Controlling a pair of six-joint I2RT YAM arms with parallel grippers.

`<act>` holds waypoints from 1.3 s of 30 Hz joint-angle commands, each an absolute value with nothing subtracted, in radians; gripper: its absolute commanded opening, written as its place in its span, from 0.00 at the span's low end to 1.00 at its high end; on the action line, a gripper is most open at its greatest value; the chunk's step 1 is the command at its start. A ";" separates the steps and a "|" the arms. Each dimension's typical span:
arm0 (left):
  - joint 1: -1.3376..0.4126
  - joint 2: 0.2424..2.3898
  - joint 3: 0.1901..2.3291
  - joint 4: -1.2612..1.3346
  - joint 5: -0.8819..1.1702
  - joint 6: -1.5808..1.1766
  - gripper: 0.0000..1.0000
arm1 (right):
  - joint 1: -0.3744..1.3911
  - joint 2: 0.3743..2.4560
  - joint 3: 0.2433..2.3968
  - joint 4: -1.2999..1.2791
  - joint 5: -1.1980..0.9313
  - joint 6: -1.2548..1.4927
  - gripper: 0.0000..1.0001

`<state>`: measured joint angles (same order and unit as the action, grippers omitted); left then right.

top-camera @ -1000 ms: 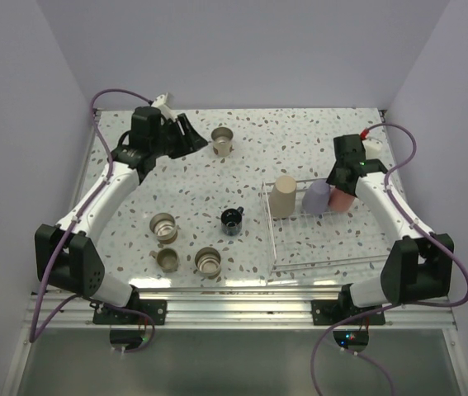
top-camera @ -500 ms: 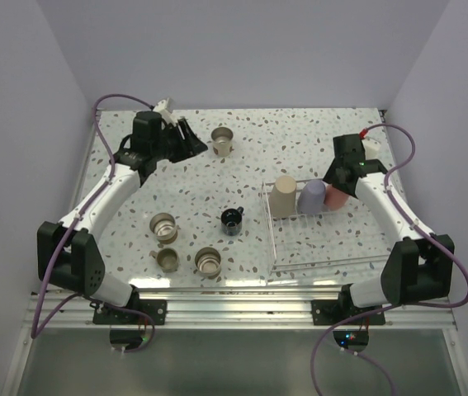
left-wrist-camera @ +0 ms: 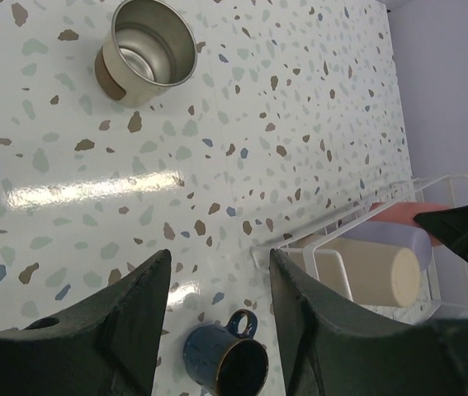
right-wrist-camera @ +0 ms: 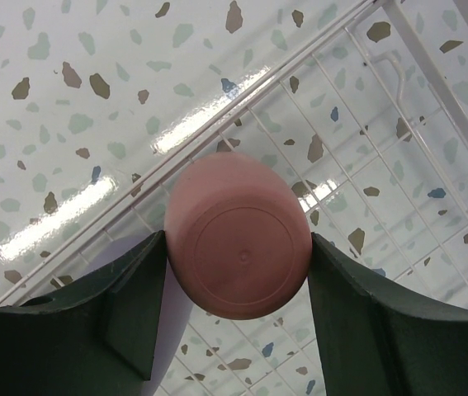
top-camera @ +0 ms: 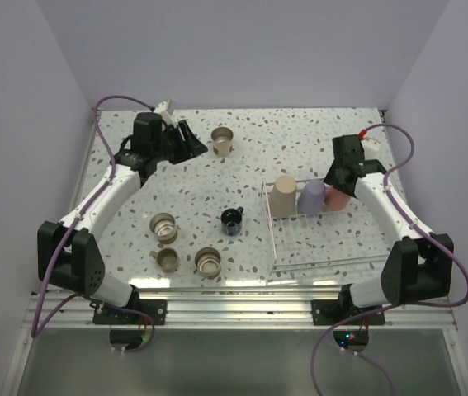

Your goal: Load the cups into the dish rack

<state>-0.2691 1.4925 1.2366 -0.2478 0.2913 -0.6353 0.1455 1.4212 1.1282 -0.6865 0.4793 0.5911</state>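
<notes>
My right gripper [top-camera: 339, 191] [right-wrist-camera: 238, 241] is shut on a coral-red cup [right-wrist-camera: 239, 246] [top-camera: 338, 200], held bottom-up over the back of the dish rack [top-camera: 324, 257] [right-wrist-camera: 382, 157]. A beige cup [top-camera: 283, 196] [left-wrist-camera: 366, 268] and a lavender cup [top-camera: 312, 196] [right-wrist-camera: 174, 318] stand upside down in the rack beside it. My left gripper [top-camera: 194, 145] [left-wrist-camera: 219, 264] is open and empty at the back left, just left of a steel cup [top-camera: 222, 142] [left-wrist-camera: 143, 51]. A black mug [top-camera: 232, 221] [left-wrist-camera: 225, 363] stands mid-table. Three more steel cups [top-camera: 163, 226] [top-camera: 167, 259] [top-camera: 208, 261] sit near the front left.
The rack's near half [top-camera: 333, 247] holds nothing. White walls close in the speckled table [top-camera: 242, 177] at the back and both sides. The rack's wire corner [left-wrist-camera: 287, 243] shows in the left wrist view, to the right of the mug.
The left gripper has stayed almost still, beside the steel cup. The right gripper has shifted only slightly with the coral-red cup.
</notes>
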 commanded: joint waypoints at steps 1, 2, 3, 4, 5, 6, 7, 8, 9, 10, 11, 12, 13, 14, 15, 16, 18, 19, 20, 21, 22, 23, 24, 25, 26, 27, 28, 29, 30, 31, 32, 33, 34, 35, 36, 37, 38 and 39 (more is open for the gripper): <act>-0.261 1.471 1.218 -0.207 0.298 -0.638 0.54 | 0.150 1.433 1.127 -0.695 0.459 0.592 0.48; -0.261 1.467 1.216 -0.210 0.296 -0.638 0.54 | 0.149 1.431 1.129 -0.696 0.457 0.592 0.57; -0.259 1.465 1.213 -0.210 0.296 -0.640 0.54 | 0.149 1.428 1.129 -0.699 0.457 0.594 0.60; -0.261 1.462 1.212 -0.213 0.296 -0.640 0.54 | 0.149 1.424 1.131 -0.704 0.456 0.594 0.63; -0.261 1.460 1.210 -0.218 0.299 -0.640 0.54 | 0.150 1.422 1.132 -0.704 0.456 0.594 0.68; -0.261 1.457 1.209 -0.221 0.299 -0.637 0.54 | 0.149 1.420 1.132 -0.709 0.454 0.594 0.71; -0.261 1.457 1.209 -0.224 0.298 -0.637 0.54 | 0.150 1.414 1.134 -0.710 0.453 0.594 0.74; -0.259 1.456 1.210 -0.232 0.299 -0.635 0.54 | 0.150 1.411 1.138 -0.712 0.454 0.594 0.77; -0.261 1.456 1.212 -0.235 0.301 -0.632 0.54 | 0.149 1.408 1.140 -0.713 0.454 0.592 0.85; -0.261 1.457 1.212 -0.238 0.302 -0.632 0.54 | 0.150 1.405 1.141 -0.719 0.454 0.592 0.86; -0.261 1.459 1.213 -0.247 0.305 -0.632 0.54 | 0.150 1.396 1.147 -0.721 0.457 0.595 0.87; -0.262 1.462 1.218 -0.255 0.310 -0.629 0.54 | 0.150 1.393 1.152 -0.724 0.457 0.595 0.88; -0.264 1.465 1.221 -0.262 0.320 -0.629 0.54 | 0.150 1.385 1.157 -0.732 0.459 0.595 0.90; -0.265 1.470 1.224 -0.276 0.324 -0.626 0.54 | 0.149 1.376 1.178 -0.736 0.460 0.597 0.94; -0.273 1.470 1.229 -0.285 0.328 -0.618 0.54 | 0.150 1.370 1.193 -0.758 0.466 0.595 0.98; -0.279 1.470 1.233 -0.293 0.325 -0.612 0.54 | 0.150 1.367 1.212 -0.770 0.474 0.595 0.98; -0.301 1.474 1.246 -0.327 0.318 -0.591 0.54 | 0.149 1.359 1.290 -0.819 0.498 0.595 0.98; -0.310 1.480 1.253 -0.343 0.314 -0.581 0.54 | 0.149 1.356 1.319 -0.837 0.506 0.601 0.98; -0.320 1.495 1.262 -0.388 0.313 -0.574 0.54 | 0.150 1.353 1.380 -0.857 0.512 0.606 0.99; -0.339 1.505 1.278 -0.409 0.310 -0.559 0.54 | 0.149 1.345 1.411 -0.892 0.517 0.609 0.99; -0.350 1.511 1.282 -0.431 0.307 -0.554 0.54 | 0.149 1.338 1.442 -0.908 0.517 0.615 0.99; -0.359 1.517 1.282 -0.460 0.305 -0.549 0.53 | 0.150 1.332 1.500 -0.923 0.514 0.620 0.99; -0.385 1.517 1.278 -0.471 0.296 -0.535 0.53 | 0.149 1.313 1.528 -0.951 0.511 0.621 0.99; -0.397 1.517 1.276 -0.485 0.288 -0.528 0.53 | 0.150 1.302 1.555 -0.963 0.503 0.620 0.99; -0.426 1.514 1.269 -0.508 0.279 -0.520 0.53 | 0.149 1.293 1.607 -0.972 0.497 0.621 0.99; -0.440 1.511 1.264 -0.518 0.266 -0.508 0.53 | 0.149 1.272 1.630 -0.998 0.488 0.620 0.98; -0.452 1.511 1.259 -0.546 0.259 -0.506 0.52 | 0.149 1.261 1.670 -1.011 0.470 0.621 0.99; -0.477 1.511 1.246 -0.557 0.252 -0.506 0.52 | 0.149 1.246 1.684 -1.034 0.457 0.621 0.99; -0.492 1.512 1.235 -0.564 0.235 -0.506 0.52 | 0.150 1.232 1.693 -1.041 0.443 0.621 0.98; -0.503 1.509 1.224 -0.577 0.226 -0.509 0.51 | 0.149 1.201 1.703 -1.051 0.416 0.624 0.98; -0.527 1.509 1.203 -0.581 0.213 -0.517 0.51 | 0.150 1.187 1.706 -1.061 0.408 0.627 0.99; -0.540 1.509 1.192 -0.580 0.193 -0.522 0.51 | 0.150 1.172 1.707 -1.083 0.399 0.629 0.99; -0.552 1.509 1.183 -0.578 0.181 -0.526 0.51 | 0.149 1.143 1.704 -1.094 0.379 0.630 0.98; -0.573 1.512 1.166 -0.574 0.160 -0.535 0.51 | 0.150 1.131 1.703 -1.115 0.371 0.630 0.98; -0.584 1.516 1.155 -0.565 0.153 -0.538 0.51 | 0.150 1.115 1.700 -1.124 0.359 0.630 0.98; -0.591 1.529 1.143 -0.542 0.152 -0.543 0.51 | 0.150 1.091 1.689 -1.130 0.348 0.629 0.98; -0.600 1.537 1.123 -0.528 0.159 -0.552 0.51 | 0.150 1.079 1.683 -1.143 0.338 0.626 0.98; -0.603 1.546 1.114 -0.517 0.160 -0.557 0.51 | 0.149 1.068 1.678 -1.150 0.331 0.623 0.99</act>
<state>-0.5873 1.5242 1.1450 -0.5392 0.1936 -0.5404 0.1459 1.0882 1.6844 -1.0786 0.3878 0.6174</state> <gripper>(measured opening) 0.511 0.985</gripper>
